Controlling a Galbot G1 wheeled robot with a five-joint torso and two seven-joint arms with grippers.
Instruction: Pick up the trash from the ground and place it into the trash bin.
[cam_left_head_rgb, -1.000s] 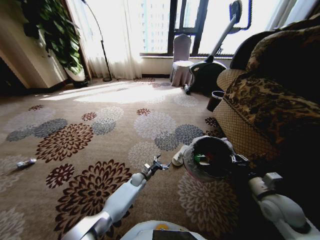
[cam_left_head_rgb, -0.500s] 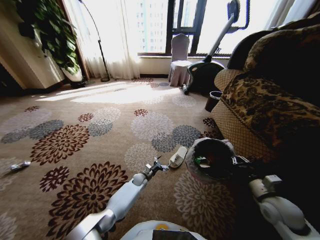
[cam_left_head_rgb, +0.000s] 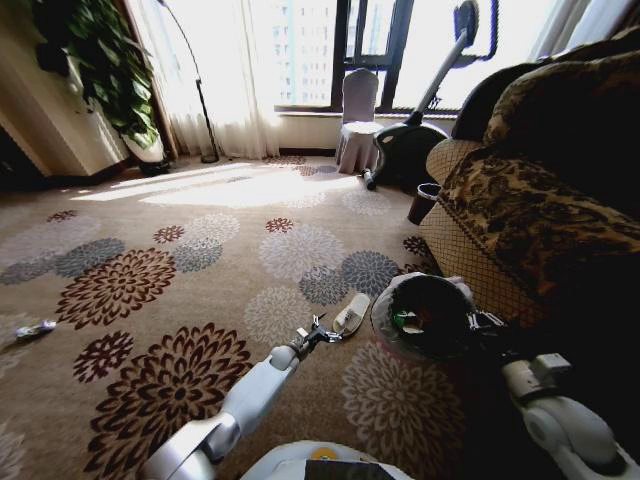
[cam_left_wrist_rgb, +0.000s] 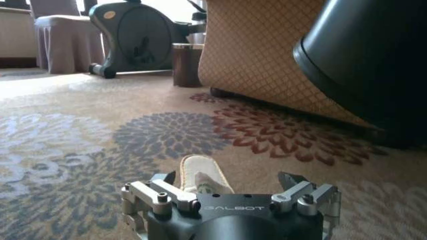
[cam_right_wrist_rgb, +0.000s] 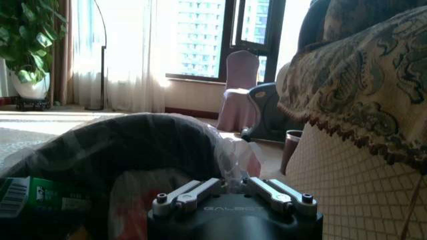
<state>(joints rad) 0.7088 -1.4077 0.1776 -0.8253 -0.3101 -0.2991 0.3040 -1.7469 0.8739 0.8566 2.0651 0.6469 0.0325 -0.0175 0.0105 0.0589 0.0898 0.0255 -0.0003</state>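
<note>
One sofa (cam_left_head_rgb: 530, 190) crowds trash bin (cam_left_head_rgb: 425, 316), dark pot (cam_left_head_rgb: 421, 202).

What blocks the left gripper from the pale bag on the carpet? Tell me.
Nothing visible does. The left gripper is open and low over the carpet, with the white-pink bag lying right ahead of its fingers. The trash bin stands off to the bag's side.

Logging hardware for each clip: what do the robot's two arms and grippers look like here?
Both arms have smooth white rounded shells with dark joints. The left gripper has a black body marked GALBOT in the wrist view, silvery metal finger links with round screws and dark tips. The right gripper matches it: black body, the same lettering, silver links.
</note>
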